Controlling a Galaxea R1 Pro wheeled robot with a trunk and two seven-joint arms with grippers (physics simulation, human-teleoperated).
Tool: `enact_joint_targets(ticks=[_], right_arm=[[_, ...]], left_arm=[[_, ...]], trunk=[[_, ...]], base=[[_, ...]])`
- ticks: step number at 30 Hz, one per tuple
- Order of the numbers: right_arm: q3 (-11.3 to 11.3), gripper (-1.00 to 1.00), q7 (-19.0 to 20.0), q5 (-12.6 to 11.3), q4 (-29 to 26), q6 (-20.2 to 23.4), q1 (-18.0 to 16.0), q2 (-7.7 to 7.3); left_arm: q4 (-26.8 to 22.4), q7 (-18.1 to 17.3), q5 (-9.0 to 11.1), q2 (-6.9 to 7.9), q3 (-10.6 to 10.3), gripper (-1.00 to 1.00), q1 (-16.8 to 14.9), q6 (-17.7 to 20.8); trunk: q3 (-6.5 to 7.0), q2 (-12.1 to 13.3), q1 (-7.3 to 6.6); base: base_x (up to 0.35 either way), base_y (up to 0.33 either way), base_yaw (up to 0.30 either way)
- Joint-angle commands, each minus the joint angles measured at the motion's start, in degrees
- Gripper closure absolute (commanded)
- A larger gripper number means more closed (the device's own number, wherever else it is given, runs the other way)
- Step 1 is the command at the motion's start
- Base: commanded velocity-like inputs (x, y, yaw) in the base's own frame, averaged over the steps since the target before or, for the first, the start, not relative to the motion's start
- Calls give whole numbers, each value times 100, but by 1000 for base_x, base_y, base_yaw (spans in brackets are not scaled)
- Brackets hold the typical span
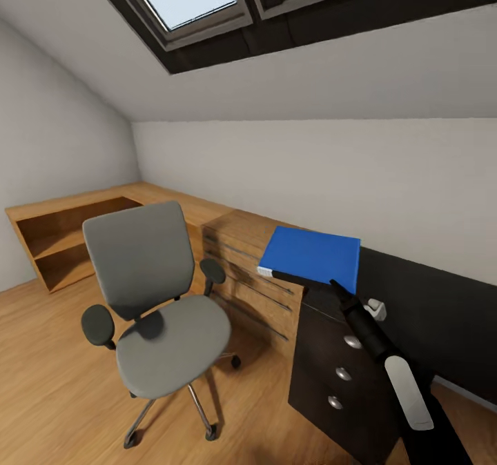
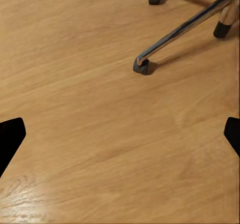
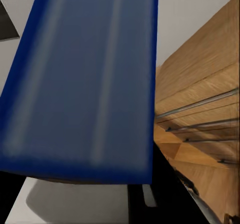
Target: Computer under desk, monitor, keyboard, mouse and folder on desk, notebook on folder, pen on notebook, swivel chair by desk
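Observation:
My right gripper (image 1: 336,287) is shut on the near edge of the blue folder (image 1: 314,256) and holds it flat in the air, above the corner of the black desk (image 1: 442,306) where its drawer unit (image 1: 331,361) stands. In the right wrist view the folder (image 3: 85,79) shows close up from below. The grey swivel chair (image 1: 155,299) stands on the floor left of the desk, its seat bare. In the left wrist view my left gripper (image 2: 120,136) is open over the wooden floor, with the chair's chrome legs and casters (image 2: 142,66) ahead.
A light wooden dresser (image 1: 252,279) stands against the wall between chair and desk. A low wooden shelf unit (image 1: 62,237) runs along the left corner. A small white piece is part of my right gripper. Sloped ceiling with skylights above.

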Motion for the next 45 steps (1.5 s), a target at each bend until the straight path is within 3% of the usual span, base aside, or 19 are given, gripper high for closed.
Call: enact_joint_targets(ticks=[1,8,13,14,21,25,36,45], right_arm=[[-12,100,-3,-59,1,55,-5,2],[-20,100,-37,-59,-4,55,-5,2],[-23,100,-41,-59,0,54,-5,2],[-23,100,-41,-59,0,54,-5,0],[-24,100,-44,-59,4,50,-5,2],[-24,100,-324,-74,12,-83,-5,0],[-34,100,-455,-90,15,-231,-5,2],[-542,100,-727,-109,147,-565,-5,10]], left_arm=[[31,20,30,-11,-26,-100,-1,-123],[147,19,-76,-36,-30,-100,-1,-379],[337,22,-742,-36,-26,-100,-1,-411],[346,21,-766,-34,-29,-100,-1,-410],[371,19,-807,-31,-33,-100,-1,-401],[372,19,-811,-31,-34,-100,-1,-390],[443,19,-815,-31,-45,-100,-1,-372],[503,19,-813,-31,-128,-100,-1,-350]], trunk=[[13,39,-23],[138,319,-177],[228,520,-287],[246,560,-309],[372,841,-462],[444,1001,-550],[629,1442,-792],[760,1803,-990]], base=[[0,0,-269],[0,0,-269],[0,0,-269],[0,0,-269],[0,0,-269],[0,0,-271],[0,0,-277],[0,0,-278]])
